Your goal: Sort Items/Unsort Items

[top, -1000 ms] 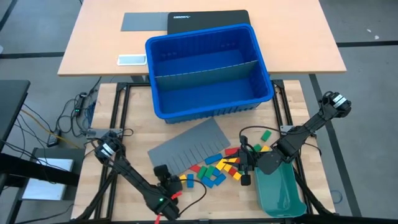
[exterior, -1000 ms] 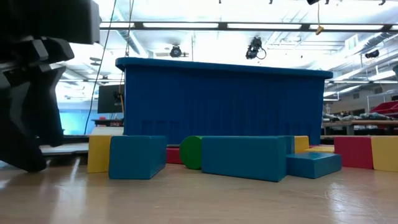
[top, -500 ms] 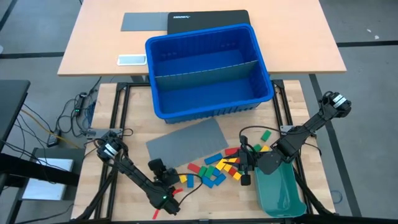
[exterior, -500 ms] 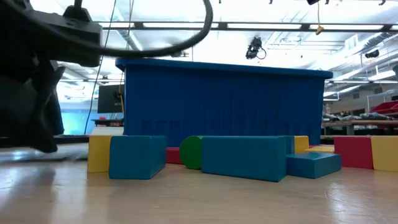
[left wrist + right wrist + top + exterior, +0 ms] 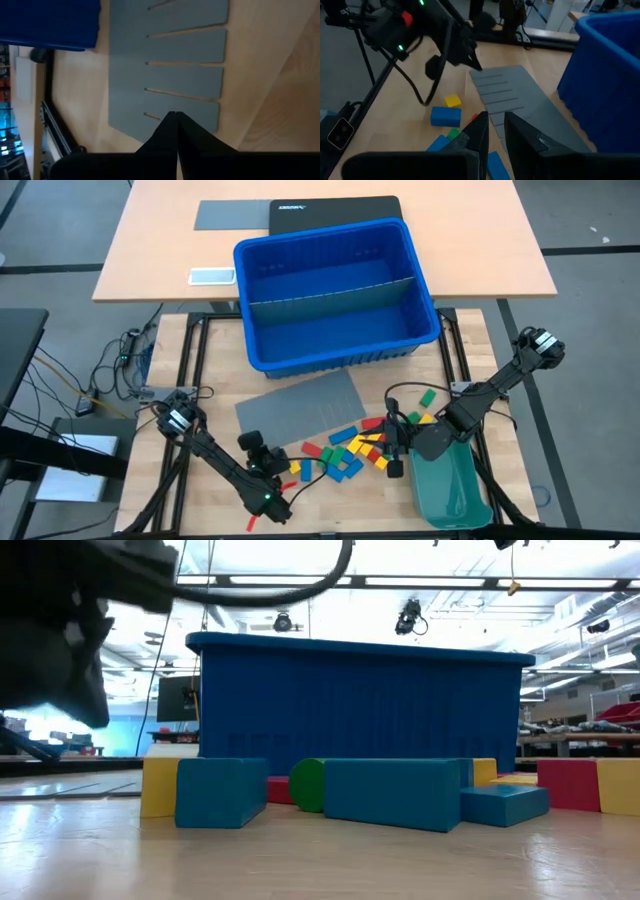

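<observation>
Hovering over the near corner of the grey sheet [image 5: 301,411], left tool [image 5: 176,116] pressed together and empty, blocks [image 5: 345,456] scattered mid-surface, right tool [image 5: 494,126] narrowly parted beside the tray [image 5: 455,495].

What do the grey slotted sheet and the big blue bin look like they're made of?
Grey sheet: thin matte plastic or card, hard to tell; it lies flat, with clean-cut slots along one edge. Blue bin: moulded plastic, slightly glossy, with ribbed walls and a rolled rim.
</observation>
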Available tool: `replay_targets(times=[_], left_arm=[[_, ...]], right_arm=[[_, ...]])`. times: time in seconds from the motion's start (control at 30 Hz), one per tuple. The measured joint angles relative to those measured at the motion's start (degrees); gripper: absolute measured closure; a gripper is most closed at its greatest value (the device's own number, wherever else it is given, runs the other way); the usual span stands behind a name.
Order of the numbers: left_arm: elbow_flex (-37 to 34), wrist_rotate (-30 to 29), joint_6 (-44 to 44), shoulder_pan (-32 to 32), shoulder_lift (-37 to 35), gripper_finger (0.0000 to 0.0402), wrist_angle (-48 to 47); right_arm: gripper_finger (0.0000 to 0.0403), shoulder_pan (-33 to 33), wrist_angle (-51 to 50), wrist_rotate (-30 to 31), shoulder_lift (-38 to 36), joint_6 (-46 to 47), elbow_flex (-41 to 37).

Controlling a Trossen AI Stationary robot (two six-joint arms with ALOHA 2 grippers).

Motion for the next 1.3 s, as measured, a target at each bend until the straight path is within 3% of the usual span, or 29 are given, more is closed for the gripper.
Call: replay_targets(times=[0.2,0.37,0.53,0.63,0.77,0.97,1.17,1.3], left_arm=[[1.0,-1.69,-2.92,-1.29,-2.67,0.04,4.29],[-2.92,-2.57,-5.22,-3.07,-8.16,0.04,14.65],[-8.34,-1.96,-11.75,-4.11,-13.56,0.0401,23.81],[-12.34,1.45,-14.56,-4.62,-16.74,0.0401,29.74],[-19.56,2.42,-18.35,-6.54,-21.98,0.0401,37.81],[-34.4,-5.03,-29.33,-10.58,-31.41,0.0401,55.68],[-44.09,-4.87,-31.21,-11.29,-33.06,0.0381,75.32],[-45.01,-4.33,-29.53,-11.29,-33.0,0.036,77.6]], right_arm=[[0.0343,-1.73,-10.34,3.4,0.0,9.62,-0.02],[0.0353,-4.73,-17.91,4.47,0.0,16.87,-0.04],[0.0387,-8.27,-18.3,4.25,-0.02,18.2,-1.9],[0.0399,-10.77,-14.98,2.11,-0.02,18.43,-5.98],[0.0396,-14.53,-3.15,-4.76,-0.02,18.32,-14.27],[0.0399,-18.74,13.14,-8.39,0.0,17.84,-22.35],[0.0401,-23.79,14.84,-11.85,0.0,14.84,-22.91],[0.0401,-26.79,15.3,-14.33,0.77,13.52,-22.89]])
